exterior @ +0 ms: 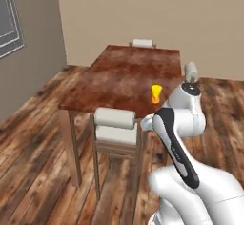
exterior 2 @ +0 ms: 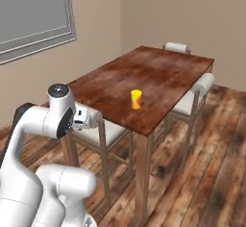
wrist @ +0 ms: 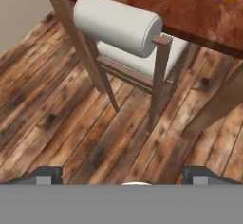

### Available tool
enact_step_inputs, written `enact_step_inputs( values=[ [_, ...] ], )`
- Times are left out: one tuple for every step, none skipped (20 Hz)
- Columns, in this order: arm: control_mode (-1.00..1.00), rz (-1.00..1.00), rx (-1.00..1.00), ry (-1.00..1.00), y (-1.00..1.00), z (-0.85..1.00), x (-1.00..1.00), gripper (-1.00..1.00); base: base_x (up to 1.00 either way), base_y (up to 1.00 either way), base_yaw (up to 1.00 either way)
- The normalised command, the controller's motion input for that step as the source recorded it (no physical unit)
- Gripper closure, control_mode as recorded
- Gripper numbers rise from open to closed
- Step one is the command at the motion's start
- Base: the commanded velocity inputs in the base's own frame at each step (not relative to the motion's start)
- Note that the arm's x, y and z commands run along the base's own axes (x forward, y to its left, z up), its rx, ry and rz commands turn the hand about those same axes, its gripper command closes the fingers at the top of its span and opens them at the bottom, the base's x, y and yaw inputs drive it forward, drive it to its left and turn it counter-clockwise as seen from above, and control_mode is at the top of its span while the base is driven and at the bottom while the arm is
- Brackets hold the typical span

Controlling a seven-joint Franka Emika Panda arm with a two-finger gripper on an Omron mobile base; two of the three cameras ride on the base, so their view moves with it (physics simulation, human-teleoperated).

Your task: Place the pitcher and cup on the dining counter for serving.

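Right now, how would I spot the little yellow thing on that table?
Find the long reddish-brown dining counter with white-cushioned stools tucked beside it. Near its front edge stands the cup, a small yellow tumbler with a red mark, alone on the wood.

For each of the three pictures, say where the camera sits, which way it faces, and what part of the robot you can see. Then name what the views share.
Left base view: behind the arm's left, facing the dining counter; arm lower right.
Right base view: behind its right, same counter; arm lower left.
Hand view: on the hand, looking down at a stool and floor; open gripper at the bottom.
Shared: the yellow cup on the counter.
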Motion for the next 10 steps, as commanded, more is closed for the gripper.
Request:
enact_step_inputs(
  values=[
    [1.0, 0.0, 0.0, 0.0, 0.0, 0.0, 0.0, -1.0, -0.51, 0.36, 0.9],
    [1.0, 0.0, 0.0, 0.0, 0.0, 0.0, 0.0, -1.0, -0.41, 0.34, 0.94],
    [1.0, 0.0, 0.0, 0.0, 0.0, 0.0, 0.0, -1.0, -0.31, 0.34, 0.97],
    [1.0, 0.0, 0.0, 0.0, 0.0, 0.0, 0.0, -1.0, -0.24, 0.36, 0.99],
    [1.0, 0.0, 0.0, 0.0, 0.0, 0.0, 0.0, -1.0, -0.18, 0.38, 1.0],
    [1.0, 0.0, 0.0, 0.0, 0.0, 0.0, 0.0, -1.0, -0.16, 0.36, 1.0],
    [1.0, 0.0, 0.0, 0.0, 0.0, 0.0, 0.0, -1.0, -0.16, 0.34, 1.0],
    [1.0, 0.0, 0.0, 0.0, 0.0, 0.0, 0.0, -1.0, -0.15, 0.31, 1.0],
    [1.0, 0.0, 0.0, 0.0, 0.0, 0.0, 0.0, -1.0, -0.14, 0.3, 1.0],
    [1.0, 0.0, 0.0, 0.0, 0.0, 0.0, 0.0, -1.0, -0.1, 0.31, 1.0]
  ],
)
